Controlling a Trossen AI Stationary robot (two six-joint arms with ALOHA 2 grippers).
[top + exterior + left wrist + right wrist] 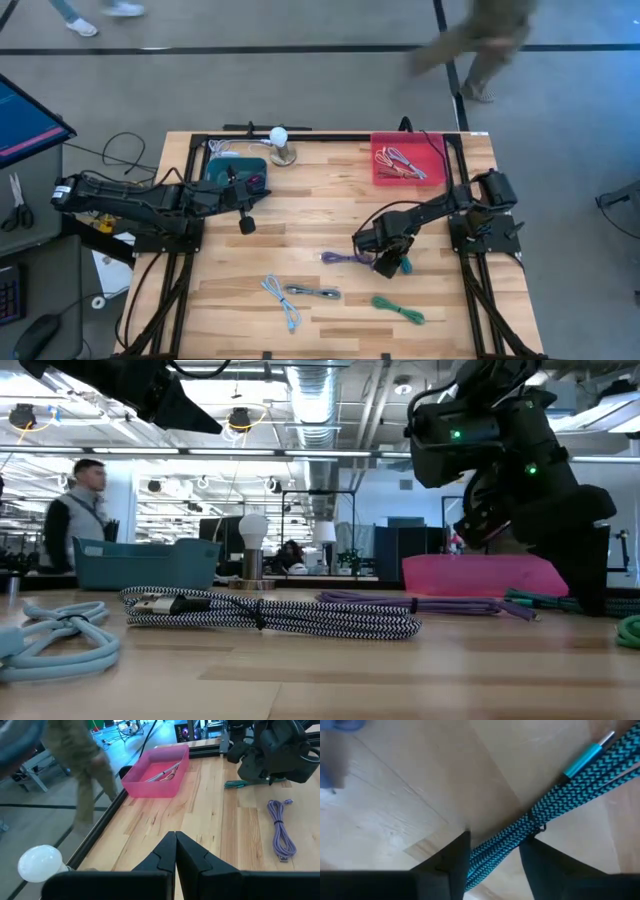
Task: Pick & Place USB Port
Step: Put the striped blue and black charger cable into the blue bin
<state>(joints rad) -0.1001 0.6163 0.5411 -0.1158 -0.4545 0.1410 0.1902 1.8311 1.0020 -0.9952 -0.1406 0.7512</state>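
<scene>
A teal braided cable [555,795], bundled, lies on the table right of centre. My right gripper [390,263] is down on it, closing on the bundle [405,266]. In the low view it stands at the table's surface [590,595]. A purple cable [345,258] lies just left of it. My left gripper [247,222] is shut on nothing and hovers near the teal bin [238,172]; its fingers [170,855] meet in the left wrist view. The pink bin [408,160] with red cables sits at the far right. My right gripper has the teal cable bundle [495,852] between its two fingers [452,862], near the bundle's middle by its tie. The fingers come from above, pointing down, and lie across the strands. The bundle rests on the wood, its plug end [585,757] lying free.
Near the front edge lie a light blue cable [280,298], a black-and-white cable [312,292] and a green cable [398,308]. A light bulb on a stand [280,140] is at the far edge. A person walks beyond the table [490,40].
</scene>
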